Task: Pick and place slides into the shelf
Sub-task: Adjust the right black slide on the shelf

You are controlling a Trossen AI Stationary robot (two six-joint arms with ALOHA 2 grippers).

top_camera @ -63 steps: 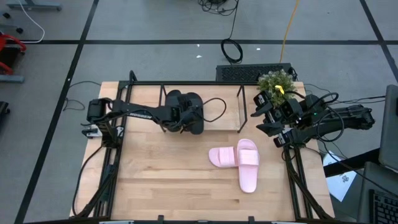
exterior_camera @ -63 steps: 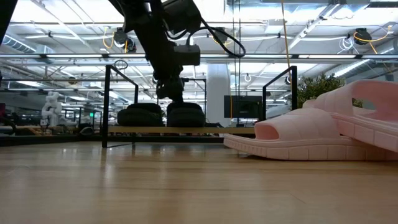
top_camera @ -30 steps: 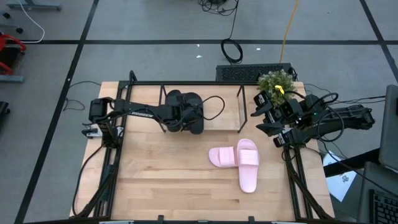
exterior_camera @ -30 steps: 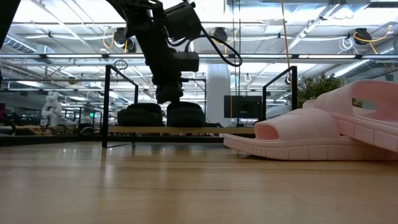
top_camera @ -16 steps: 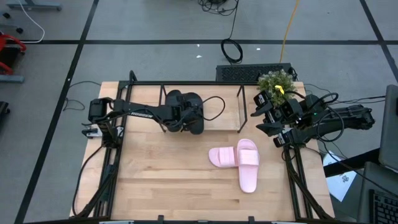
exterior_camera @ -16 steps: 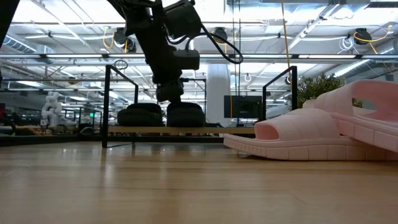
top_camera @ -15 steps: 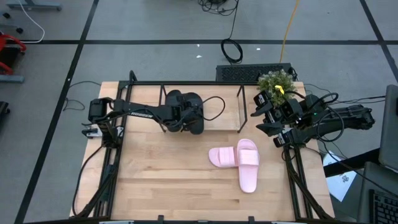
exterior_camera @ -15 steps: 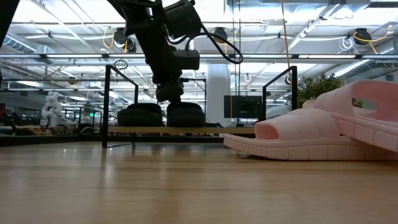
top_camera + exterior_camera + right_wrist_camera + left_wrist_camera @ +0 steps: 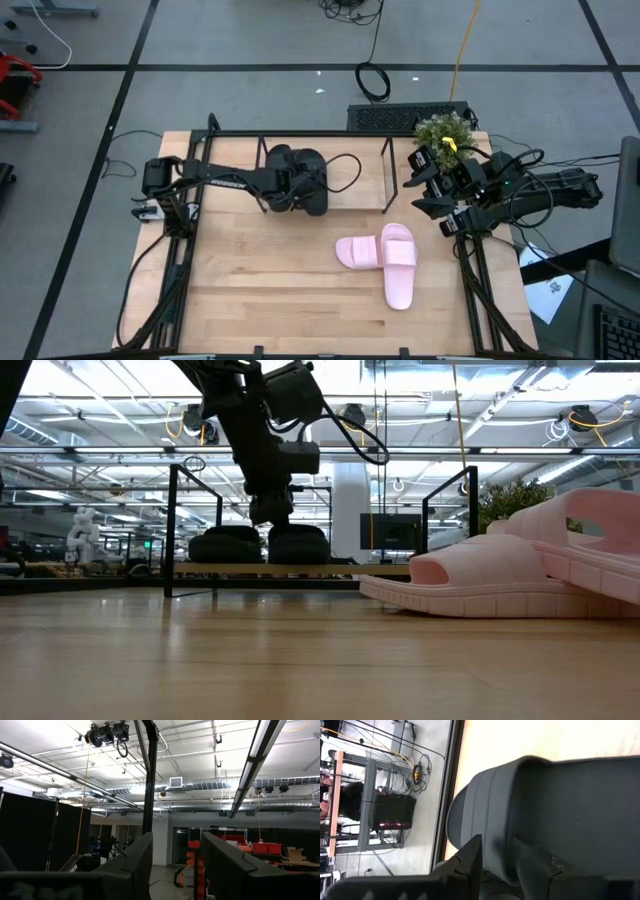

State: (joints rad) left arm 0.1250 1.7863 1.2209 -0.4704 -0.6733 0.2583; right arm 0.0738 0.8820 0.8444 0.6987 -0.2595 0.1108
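Left gripper (image 9: 495, 857) over black slides (image 9: 297, 178) on shelf (image 9: 350, 190), jaws apart astride strap. Pink slides (image 9: 385, 258) on worktop (image 9: 260, 290): likely light, flexible; grip strap. Right gripper (image 9: 175, 855) jaws apart, empty.

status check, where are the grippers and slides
Left gripper open around black slide's strap on shelf. Right gripper open, parked at table edge. Pink pair on table, path clear.

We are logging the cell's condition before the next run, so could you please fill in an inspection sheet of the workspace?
Surface: wooden table, bare in front.
Job's things: two black slides on the shelf; two pink slides overlapping on the table.
Clutter: small plant at the far right corner.
Grippers: left gripper astride a black slide's strap; right gripper open, parked at the right edge.
Cables: coil on the floor.
Surroundings: monitor and keyboard at the right.
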